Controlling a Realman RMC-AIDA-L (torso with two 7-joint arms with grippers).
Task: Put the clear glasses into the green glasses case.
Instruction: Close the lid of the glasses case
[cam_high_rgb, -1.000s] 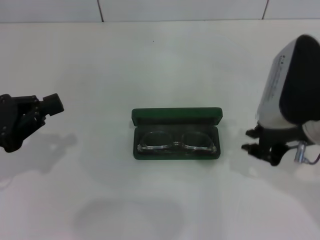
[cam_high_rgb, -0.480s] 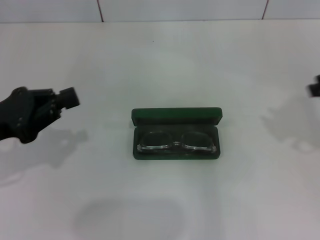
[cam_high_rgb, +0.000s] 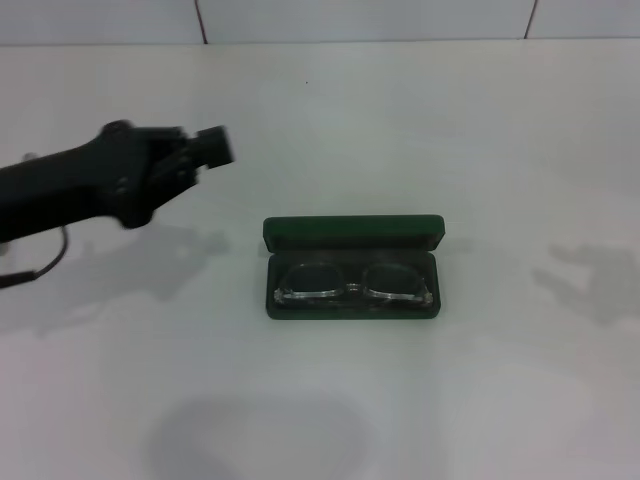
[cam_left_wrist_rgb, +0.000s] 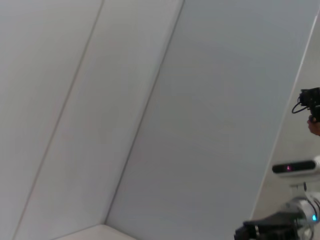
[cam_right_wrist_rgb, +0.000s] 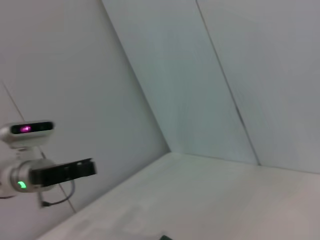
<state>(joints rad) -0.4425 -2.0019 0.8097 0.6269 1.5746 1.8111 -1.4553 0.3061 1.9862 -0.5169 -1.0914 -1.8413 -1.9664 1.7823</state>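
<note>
The green glasses case (cam_high_rgb: 352, 268) sits open in the middle of the white tabletop (cam_high_rgb: 480, 140), its lid raised at the far side. The clear glasses (cam_high_rgb: 352, 282) lie inside it on the dark lining, lenses side by side. The left hand (cam_high_rgb: 212, 146) hangs above the tabletop, up and to the left of the case, well apart from it; it is nearly closed. The right hand is out of the head view.

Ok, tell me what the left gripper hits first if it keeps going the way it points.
Probably nothing: the left gripper points toward the robot's right, passing behind the open case holding the glasses. Only bare table lies ahead, though height is unclear.
</note>
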